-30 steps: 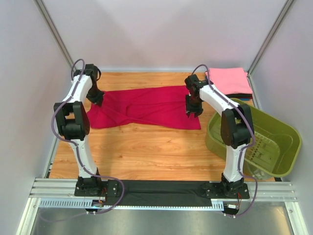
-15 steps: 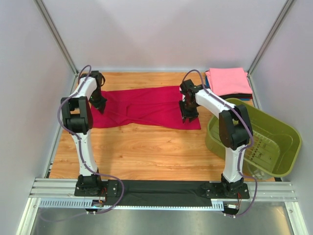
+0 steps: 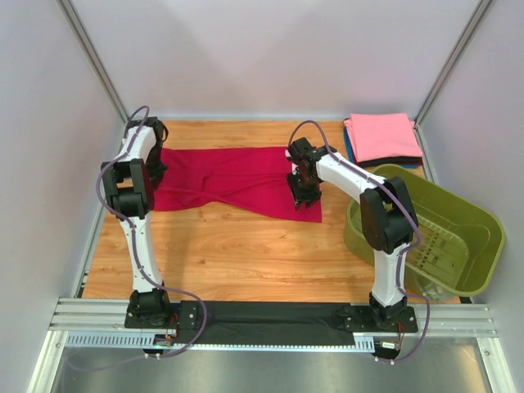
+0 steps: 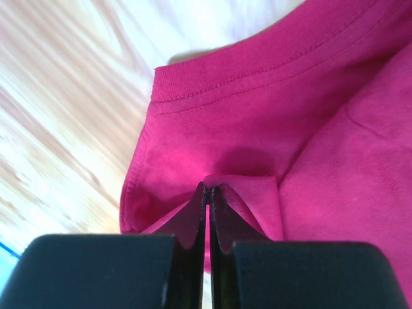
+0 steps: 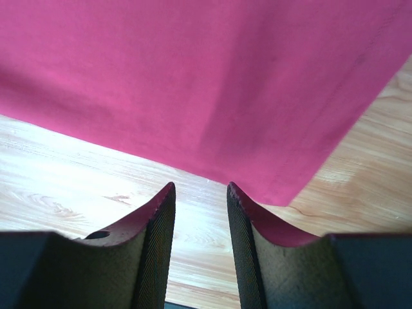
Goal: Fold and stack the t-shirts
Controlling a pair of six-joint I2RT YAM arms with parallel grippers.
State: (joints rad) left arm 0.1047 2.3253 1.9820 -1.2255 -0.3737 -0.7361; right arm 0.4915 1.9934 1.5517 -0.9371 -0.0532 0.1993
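One crimson t-shirt (image 3: 229, 176); three folded t-shirts (image 3: 381, 135) (pink, blue, black); one basket (image 3: 467, 209); two arms (image 3: 139, 246).

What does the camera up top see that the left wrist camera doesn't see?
Only the top view shows the right arm, the pink-topped stack of folded shirts and the green basket. Only the left wrist view shows, close up, the left gripper pinched shut on a fold of the red t-shirt, and the stitching along its hem. Both show the red t-shirt on the wooden table.
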